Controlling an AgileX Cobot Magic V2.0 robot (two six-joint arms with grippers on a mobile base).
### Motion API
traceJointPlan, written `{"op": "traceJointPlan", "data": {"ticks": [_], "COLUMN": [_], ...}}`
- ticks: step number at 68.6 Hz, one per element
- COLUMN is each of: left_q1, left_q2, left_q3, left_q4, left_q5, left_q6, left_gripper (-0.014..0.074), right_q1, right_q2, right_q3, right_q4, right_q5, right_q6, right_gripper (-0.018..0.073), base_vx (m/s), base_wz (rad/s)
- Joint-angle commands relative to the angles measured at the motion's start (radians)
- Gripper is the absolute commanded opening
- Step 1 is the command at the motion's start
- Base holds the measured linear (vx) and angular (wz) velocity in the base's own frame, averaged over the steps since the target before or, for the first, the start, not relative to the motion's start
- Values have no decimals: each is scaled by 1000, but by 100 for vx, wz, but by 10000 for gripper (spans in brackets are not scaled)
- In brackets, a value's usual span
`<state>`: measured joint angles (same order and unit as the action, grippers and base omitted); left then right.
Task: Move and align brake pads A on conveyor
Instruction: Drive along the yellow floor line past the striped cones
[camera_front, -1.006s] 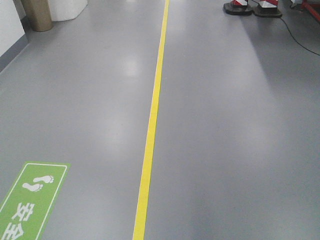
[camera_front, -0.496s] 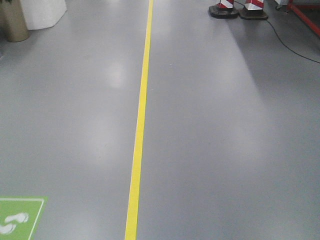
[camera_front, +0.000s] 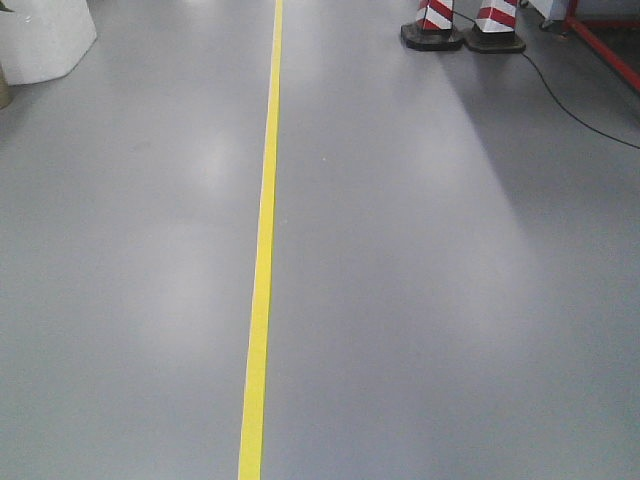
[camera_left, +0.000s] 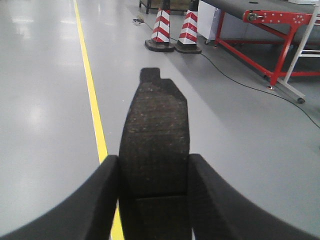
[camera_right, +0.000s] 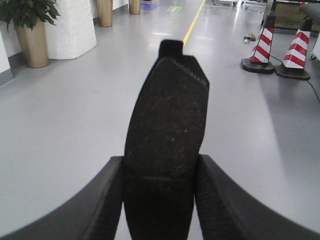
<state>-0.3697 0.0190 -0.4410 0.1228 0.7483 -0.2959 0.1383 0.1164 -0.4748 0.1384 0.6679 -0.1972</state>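
Two brake pads A show, each a dark grey curved oblong with a groove across it. In the left wrist view one pad (camera_left: 156, 125) sticks out forward above the grey floor, with my left gripper (camera_left: 154, 165) shut on its near half. In the right wrist view my right gripper (camera_right: 160, 167) is shut the same way on the other pad (camera_right: 167, 110). The conveyor (camera_left: 235, 5), a black belt on a red frame, shows far off at the top right of the left wrist view. The front view shows neither gripper nor pad.
A yellow floor line (camera_front: 262, 240) runs ahead over grey floor. Two red-and-white cones (camera_front: 432, 22) stand ahead to the right, with a black cable (camera_front: 580, 110) and a red frame (camera_front: 600, 40) beside them. On the left are a white block (camera_front: 45, 40) and a potted plant (camera_right: 30, 30).
The front view has advanced along the floor: the green footprint sign has slid out at the bottom left, and the cones and yellow line have shifted left and nearer.
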Motion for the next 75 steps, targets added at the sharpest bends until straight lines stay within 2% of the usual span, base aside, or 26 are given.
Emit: {"op": "traceJointPlan", "data": {"ticks": [1, 43, 75], "left_q1": [-5, -5, -5], "left_q2": [14, 14, 14], "left_q3": [-27, -27, -27], "left_q4": [6, 5, 6], "left_q5": [-94, -94, -94], "left_q6": [-1, -1, -1], "left_gripper": [-6, -6, -6], "right_q1": [-5, -5, -5], "right_q2": [12, 12, 12], "right_q3": [-29, -29, -29], "right_q4": [1, 0, 1], "right_q5": [-98, -97, -97], "right_q6": [-5, -5, -5], "right_gripper": [-2, -2, -2], "base_vx": [67, 71, 75], "base_wz": [0, 9, -10]}}
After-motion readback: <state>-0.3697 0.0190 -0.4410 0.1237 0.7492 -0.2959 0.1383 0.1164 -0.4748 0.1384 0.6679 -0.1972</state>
